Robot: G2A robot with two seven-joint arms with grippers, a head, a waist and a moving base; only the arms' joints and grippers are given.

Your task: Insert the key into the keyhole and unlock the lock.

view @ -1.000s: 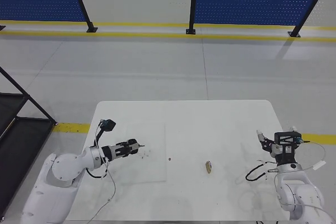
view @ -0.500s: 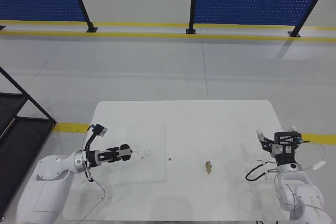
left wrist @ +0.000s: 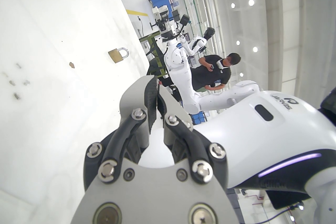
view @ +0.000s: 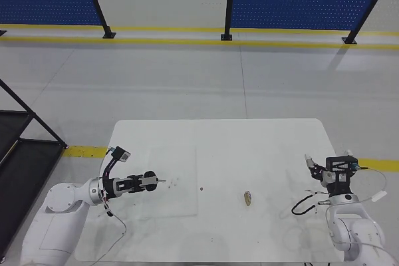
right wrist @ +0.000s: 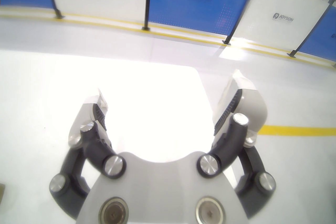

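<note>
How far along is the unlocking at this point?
Done: the left gripper is shut, with a thin sliver, apparently the key, poking from its tip. In hand: it holds that over the left part of the table, well apart from the padlock, which lies flat and looks closed. The right gripper is open at the table's right edge. Left: bringing the key to the padlock, inserting, turning.

White table (view: 266, 139), rounded corners, standing on a pale grey floor (view: 186, 86). A faint rectangular sheet (view: 183, 166) lies on the table's left half, with a small brown speck (view: 200, 189) just beside its edge. Black shelf rack (view: 13, 166) to the table's left. Yellow floor lines (view: 186, 41) run before blue fence panels (view: 40, 12) on black posts (view: 227, 20).
</note>
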